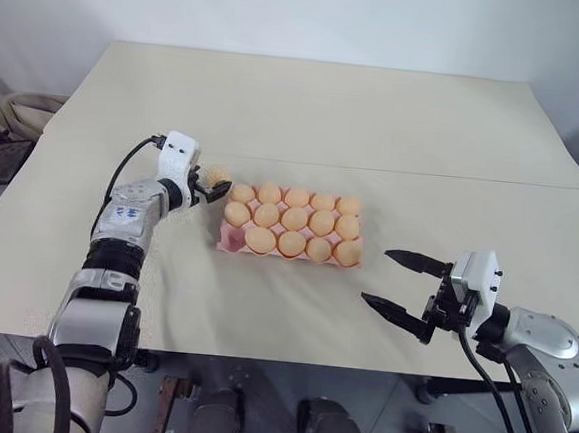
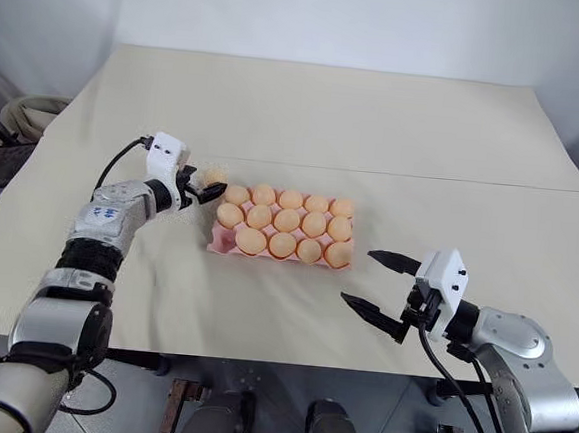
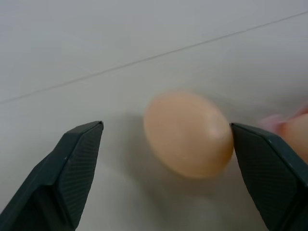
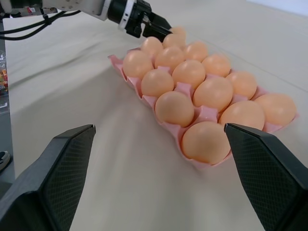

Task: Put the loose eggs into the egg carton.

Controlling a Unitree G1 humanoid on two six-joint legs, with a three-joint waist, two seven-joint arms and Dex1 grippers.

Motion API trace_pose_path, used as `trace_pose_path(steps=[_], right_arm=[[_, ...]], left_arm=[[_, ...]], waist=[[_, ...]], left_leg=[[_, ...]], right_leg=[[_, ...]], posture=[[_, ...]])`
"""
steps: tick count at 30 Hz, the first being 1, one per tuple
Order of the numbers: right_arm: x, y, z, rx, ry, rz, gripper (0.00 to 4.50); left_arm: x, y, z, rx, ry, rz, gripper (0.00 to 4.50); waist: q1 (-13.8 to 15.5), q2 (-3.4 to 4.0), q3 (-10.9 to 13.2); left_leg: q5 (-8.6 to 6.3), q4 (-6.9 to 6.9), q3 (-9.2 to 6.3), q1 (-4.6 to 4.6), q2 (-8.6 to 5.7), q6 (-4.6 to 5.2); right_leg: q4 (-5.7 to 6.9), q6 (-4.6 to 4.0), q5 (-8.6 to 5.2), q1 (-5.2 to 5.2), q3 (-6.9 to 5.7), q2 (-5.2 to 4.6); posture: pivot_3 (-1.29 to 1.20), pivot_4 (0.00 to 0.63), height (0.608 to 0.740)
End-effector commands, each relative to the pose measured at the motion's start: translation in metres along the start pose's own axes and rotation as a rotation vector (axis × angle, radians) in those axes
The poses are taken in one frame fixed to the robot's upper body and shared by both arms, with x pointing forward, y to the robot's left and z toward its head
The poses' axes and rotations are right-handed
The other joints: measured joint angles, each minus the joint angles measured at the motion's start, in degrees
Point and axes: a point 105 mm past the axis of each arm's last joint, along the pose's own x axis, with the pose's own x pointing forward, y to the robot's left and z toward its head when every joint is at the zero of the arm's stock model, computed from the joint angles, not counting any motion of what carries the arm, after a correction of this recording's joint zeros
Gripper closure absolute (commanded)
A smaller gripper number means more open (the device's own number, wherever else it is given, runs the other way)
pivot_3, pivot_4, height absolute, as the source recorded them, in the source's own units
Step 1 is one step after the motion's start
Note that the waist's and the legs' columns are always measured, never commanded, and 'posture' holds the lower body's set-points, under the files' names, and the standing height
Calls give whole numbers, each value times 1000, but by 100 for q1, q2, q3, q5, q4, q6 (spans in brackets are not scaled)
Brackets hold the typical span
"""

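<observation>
One loose egg (image 1: 218, 176), pale orange-tan, lies on the table just off the far left corner of the pink egg carton (image 1: 347, 261). My left gripper (image 1: 209, 188) is open, with a black finger on either side of the egg (image 3: 187, 134); one finger (image 3: 269, 173) is almost against the shell. The carton holds several eggs, and its near left cup (image 1: 233, 236) is empty. To the right of the carton, near the table's front edge, my right gripper (image 1: 400, 282) is open and holds nothing. It points left toward the carton (image 4: 202, 114).
The cream table (image 1: 378, 113) has a seam running across it behind the carton. There is bare surface on every side of the carton. A beige object (image 1: 22, 110) sits past the table's left edge.
</observation>
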Motion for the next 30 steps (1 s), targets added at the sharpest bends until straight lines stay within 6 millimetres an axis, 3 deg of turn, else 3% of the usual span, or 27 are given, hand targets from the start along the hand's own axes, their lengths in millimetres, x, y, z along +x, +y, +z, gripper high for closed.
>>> trace_pose_path(steps=[1,3,6,15,23,27,30], right_arm=[[-1,2,12,-33,-41,-10,0],[-1,1,12,-32,-42,-14,0],[-1,1,12,-31,-43,-17,0],[0,2,10,-23,-40,-8,0],[-1,4,6,-11,-29,5,0],[-1,4,6,-11,-28,7,0],[-1,4,5,-9,-28,6,0]], left_arm=[[5,-1,8,5,-33,-3,64],[8,-5,4,1,-25,-18,64],[9,-4,6,-12,-56,0,627],[3,5,8,-43,-150,21,3486],[-12,10,-12,-14,-146,-4,3486],[-21,9,-11,-38,-191,-35,3486],[-26,7,-10,-25,-205,-62,2868]], waist=[[15,-2,1],[41,-3,2],[46,-4,2],[39,-5,3],[38,-5,3],[38,-5,3],[39,-5,3]], left_leg=[[0,3,0,0,0,0],[0,9,0,1,-1,1],[1,14,0,3,-1,1],[2,12,0,2,-1,0],[3,14,0,4,0,-1],[3,16,-1,6,0,-1],[3,17,-2,5,0,0]], right_leg=[[2,0,0,1,-1,-1],[5,0,0,3,-1,-3],[13,0,0,5,-1,-4],[16,0,0,1,-1,-4],[20,0,0,2,0,-4],[22,0,0,4,1,-5],[23,-1,0,5,0,-7]], posture=[[0,150,740],[0,150,740],[0,150,740],[0,150,740],[0,150,740],[0,150,740],[0,150,740]])
